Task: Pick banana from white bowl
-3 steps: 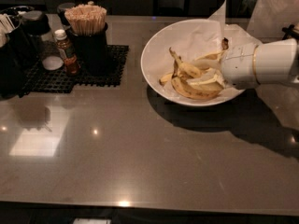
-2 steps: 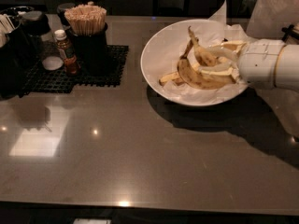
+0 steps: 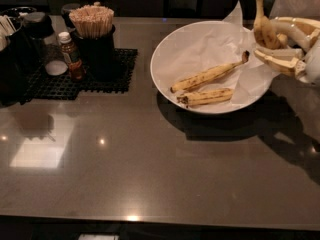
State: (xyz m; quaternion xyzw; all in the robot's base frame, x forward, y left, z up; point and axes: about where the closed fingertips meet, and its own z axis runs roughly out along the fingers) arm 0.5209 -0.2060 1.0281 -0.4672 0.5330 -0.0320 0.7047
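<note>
Dark and glossy, the counter (image 3: 150, 174) fills most of my view, its smooth top throwing back soft patches of light. Its near edge runs along the bottom of the frame, and the broad stretch between that edge and the objects is open surface for moving.

Right of centre sits the white bowl (image 3: 161, 79), wide, shallow and round, with a smooth rim. A crinkled paper liner (image 3: 200, 49) lies inside it, with one corner peaking above the far rim. Two slimmer bananas (image 3: 207, 76) lie in the bowl near each other, speckled brown.

At the far left a black mesh mat (image 3: 115, 79) with an open grid texture carries a dark holder of wooden sticks (image 3: 92, 21) and a small bottle (image 3: 70, 56) with a white cap. This clutter stands well apart from the bowl.

My claw (image 3: 265, 39) is at the upper right, beyond the bowl's right rim and partly cut off by the frame edge. Its cream-coloured fingers (image 3: 285, 64) are curved and smooth, and they are closed around the banana (image 3: 262, 29). The fruit is lifted clear of the bowl and stands nearly upright in the grip, yellow with brown spots, its long thin stem pointing up toward the top edge of the frame.
</note>
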